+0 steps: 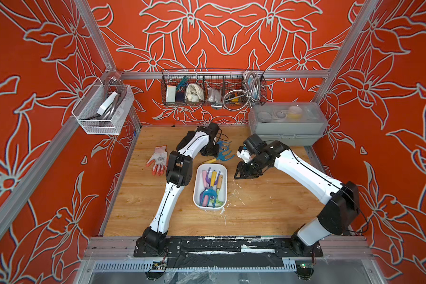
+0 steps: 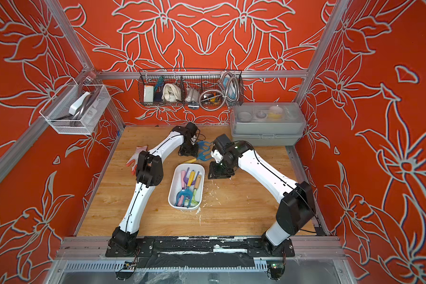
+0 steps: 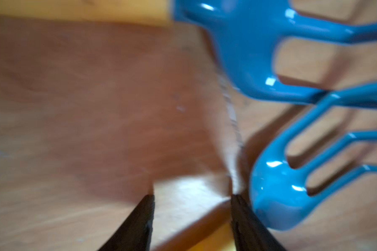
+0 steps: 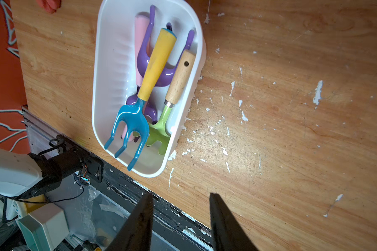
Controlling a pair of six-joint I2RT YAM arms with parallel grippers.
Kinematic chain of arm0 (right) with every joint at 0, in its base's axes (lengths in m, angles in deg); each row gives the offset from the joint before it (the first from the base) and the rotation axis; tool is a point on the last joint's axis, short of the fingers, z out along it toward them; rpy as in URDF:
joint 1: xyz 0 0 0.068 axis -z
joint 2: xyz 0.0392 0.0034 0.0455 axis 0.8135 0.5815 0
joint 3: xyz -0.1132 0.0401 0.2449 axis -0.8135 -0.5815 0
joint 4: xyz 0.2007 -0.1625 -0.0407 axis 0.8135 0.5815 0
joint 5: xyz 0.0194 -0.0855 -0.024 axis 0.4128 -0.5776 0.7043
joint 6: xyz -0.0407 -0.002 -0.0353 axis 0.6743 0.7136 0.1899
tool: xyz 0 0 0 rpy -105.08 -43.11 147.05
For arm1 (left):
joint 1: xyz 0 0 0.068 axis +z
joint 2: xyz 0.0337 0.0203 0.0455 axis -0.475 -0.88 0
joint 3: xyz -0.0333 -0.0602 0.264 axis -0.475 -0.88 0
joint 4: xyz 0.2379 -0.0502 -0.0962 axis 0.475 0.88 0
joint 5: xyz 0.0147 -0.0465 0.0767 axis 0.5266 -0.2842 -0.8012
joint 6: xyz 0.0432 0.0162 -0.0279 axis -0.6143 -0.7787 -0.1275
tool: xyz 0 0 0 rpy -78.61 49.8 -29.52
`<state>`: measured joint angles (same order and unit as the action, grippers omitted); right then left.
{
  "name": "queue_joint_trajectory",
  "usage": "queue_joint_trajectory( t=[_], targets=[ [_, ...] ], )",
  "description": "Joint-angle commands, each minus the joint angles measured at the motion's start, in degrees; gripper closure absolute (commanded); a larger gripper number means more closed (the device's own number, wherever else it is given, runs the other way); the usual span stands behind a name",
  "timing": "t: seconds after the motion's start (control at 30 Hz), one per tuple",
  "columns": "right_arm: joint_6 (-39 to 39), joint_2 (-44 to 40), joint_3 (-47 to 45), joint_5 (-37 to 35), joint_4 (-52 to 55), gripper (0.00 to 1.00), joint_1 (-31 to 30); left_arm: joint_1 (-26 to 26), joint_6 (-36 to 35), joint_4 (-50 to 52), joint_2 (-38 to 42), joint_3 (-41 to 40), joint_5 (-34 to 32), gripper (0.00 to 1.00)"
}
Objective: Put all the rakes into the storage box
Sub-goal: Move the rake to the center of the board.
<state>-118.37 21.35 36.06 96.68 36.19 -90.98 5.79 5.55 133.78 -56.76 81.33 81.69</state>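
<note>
1. The shallow white plastic storage box (image 1: 195, 191) (image 2: 169, 194) sits at frame centre in both top views, on the scuffed wooden tabletop (image 1: 256, 211). It holds several hand tools, with a blue fork with a yellow handle (image 4: 149, 82) on top.
2. Outside the box, just above it in both top views, lie two blue metal rakes with their heads touching. The lower rake (image 1: 225, 155) (image 3: 244, 50) shows its yellow handle. The upper rake (image 1: 223, 143) (image 3: 270, 195) has its handle hidden beneath the left arm's tool.
3. The left gripper (image 1: 210, 150) (image 3: 192, 196) stands by the lower rake's handle with its fingers apart. They do not clamp it.
4. The right gripper (image 1: 239, 173) (image 4: 181, 195), right of the box, has its fingers parted and holds nothing.
5. An orange-and-white work glove (image 1: 158, 159) lies left of centre.
</note>
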Motion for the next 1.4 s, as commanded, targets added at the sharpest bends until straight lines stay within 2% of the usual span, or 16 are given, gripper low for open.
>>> queue_joint_trajectory(
  t=[0.0, 0.27, 0.47, 0.63, 0.83, 1.0, 1.17, 1.37],
  targets=[
    [-1.2, -3.2, -3.0, -0.2, -0.2, 0.57, 0.5, -3.3, 0.7, 1.6, 0.7, -2.0, 5.7, 0.41],
    [-3.3, -9.4, -10.0, -1.2, -2.4, 0.56, 1.1, -8.4, 0.3, 2.6, 1.2, -1.3, 10.9, 0.41],
    [-3.9, -13.5, -13.2, -2.2, -2.8, 0.56, 2.5, -9.5, 2.1, 2.2, 3.0, -2.1, 15.8, 0.42],
    [-4.0, -15.7, -14.5, -3.0, -2.8, 0.56, 3.9, -10.1, 2.7, 2.2, 6.2, -0.8, 15.5, 0.42],
    [-2.5, -15.7, -11.8, -4.5, -2.6, 0.56, 6.0, -9.1, 5.9, 3.0, 10.5, 5.2, 13.2, 0.41],
    [-2.1, -11.7, -9.2, -4.0, -4.0, 0.58, 7.0, -7.5, 10.1, 4.1, 15.3, 3.3, 10.7, 0.41],
    [-3.6, -3.1, -7.6, -1.9, -7.1, 0.64, 7.0, -7.0, 12.9, 4.3, 23.7, -7.3, 7.6, 0.42],
    [-2.5, 8.7, -0.7, -3.1, -8.3, 0.64, 7.0, -4.7, 13.8, 4.2, 35.0, -18.9, 7.3, 0.42]
  ],
)
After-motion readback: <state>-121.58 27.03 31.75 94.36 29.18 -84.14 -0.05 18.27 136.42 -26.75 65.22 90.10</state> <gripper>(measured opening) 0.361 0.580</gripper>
